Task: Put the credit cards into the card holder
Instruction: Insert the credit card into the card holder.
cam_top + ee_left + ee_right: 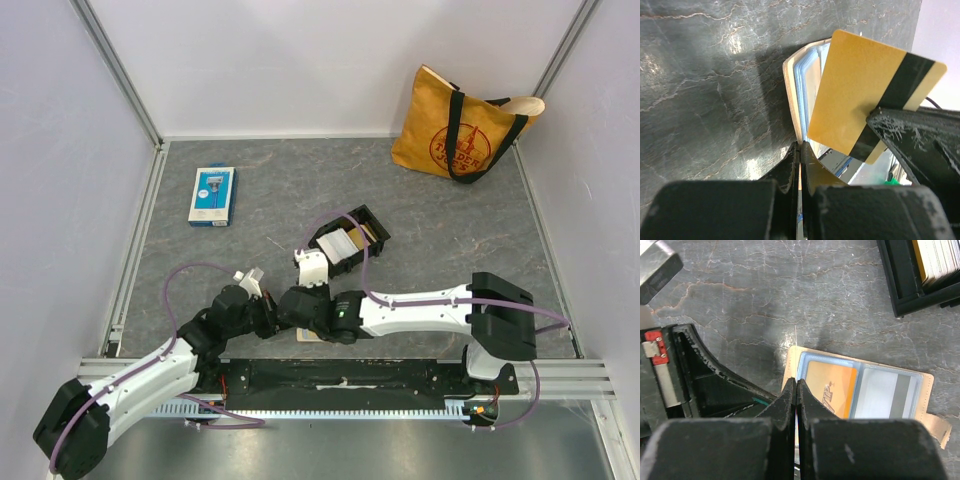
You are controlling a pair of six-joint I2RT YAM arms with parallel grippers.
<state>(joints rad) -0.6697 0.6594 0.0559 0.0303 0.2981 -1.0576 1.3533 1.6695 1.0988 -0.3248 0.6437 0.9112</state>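
Right tool [797, 387] is closed on a gold card [860, 100], held just above the card holder [927, 392]. Left tool [800, 150] is closed too, pinching the holder's edge. Holder lies open on the table [790, 285] at 6 o'clock, under both wrists. It has an orange card [832, 390] in one sleeve and a grey card [885, 392] in the next. Black tray [895, 285] sits at 1 o'clock from it, with a card stack [940, 257] standing inside.

Cards [940, 257] fill tray [897, 285], apparently behind the card holder [926, 395].
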